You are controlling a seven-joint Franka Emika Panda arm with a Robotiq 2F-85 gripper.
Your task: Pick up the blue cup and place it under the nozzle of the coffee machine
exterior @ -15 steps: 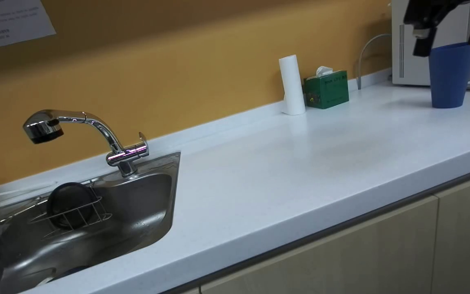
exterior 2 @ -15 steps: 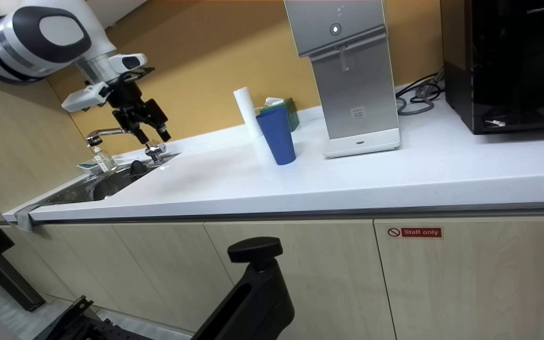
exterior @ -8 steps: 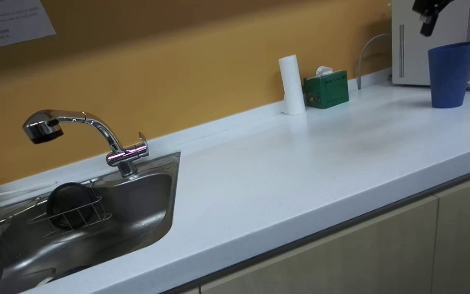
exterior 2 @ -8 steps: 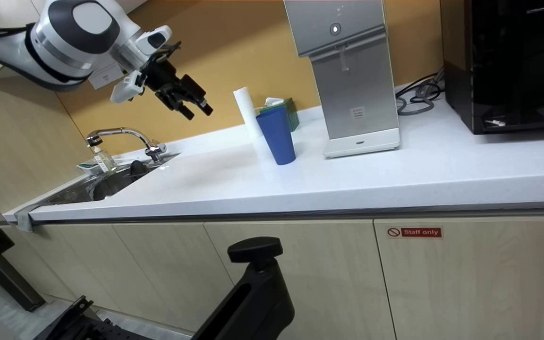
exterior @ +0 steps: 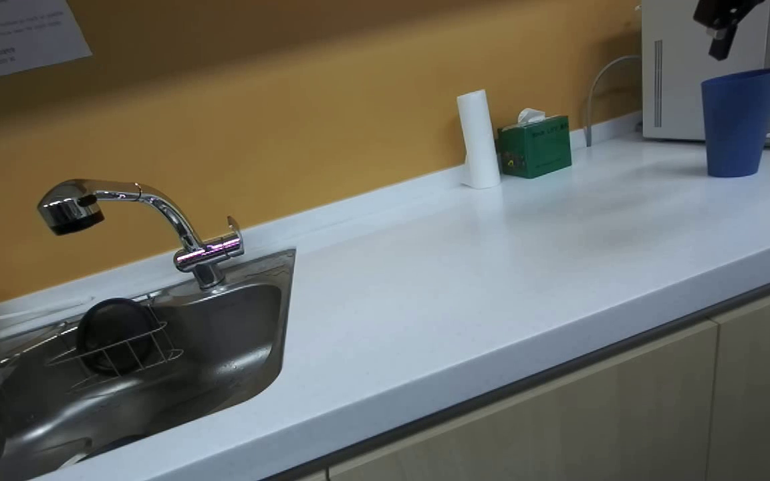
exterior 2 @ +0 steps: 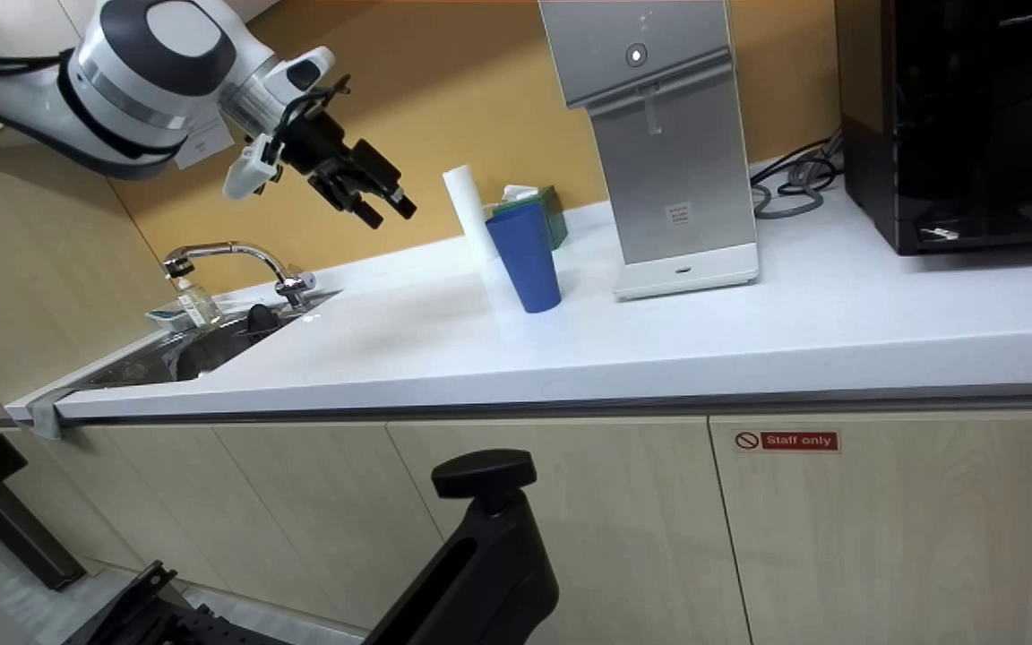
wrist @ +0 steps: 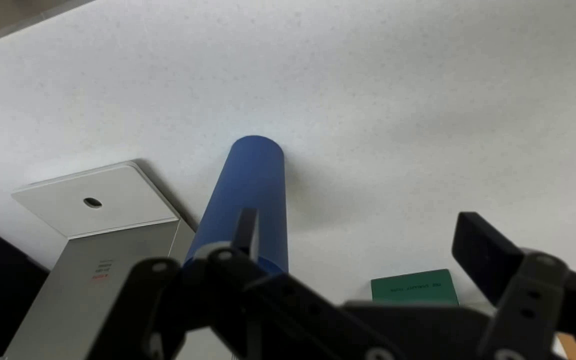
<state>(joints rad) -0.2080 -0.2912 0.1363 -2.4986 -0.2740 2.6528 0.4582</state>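
Note:
The blue cup (exterior: 739, 123) stands upright on the counter in both exterior views (exterior 2: 527, 260). In the wrist view the cup (wrist: 258, 185) lies left of centre, its rim partly hidden behind a gripper finger. My gripper (exterior 2: 389, 212) is open and empty, above the counter on the sink side of the cup. In the wrist view the gripper (wrist: 360, 230) has its fingers wide apart, the left one overlapping the cup. The coffee machine (exterior 2: 686, 193) stands beside the cup, its nozzle (exterior 2: 651, 112) above a white base. The machine's base (wrist: 103, 200) shows in the wrist view.
A white cylinder (exterior: 478, 140) and a green tissue box (exterior: 535, 148) stand by the wall behind the cup. A sink (exterior: 251, 327) with a faucet (exterior: 164, 214) is at the counter's far end. A black appliance (exterior 2: 982, 134) and cables (exterior 2: 798, 184) are past the machine.
My gripper has moved up and away from the sink, nearer to the cup, mostly in the earlier half second, then only slightly. The cup has not moved.

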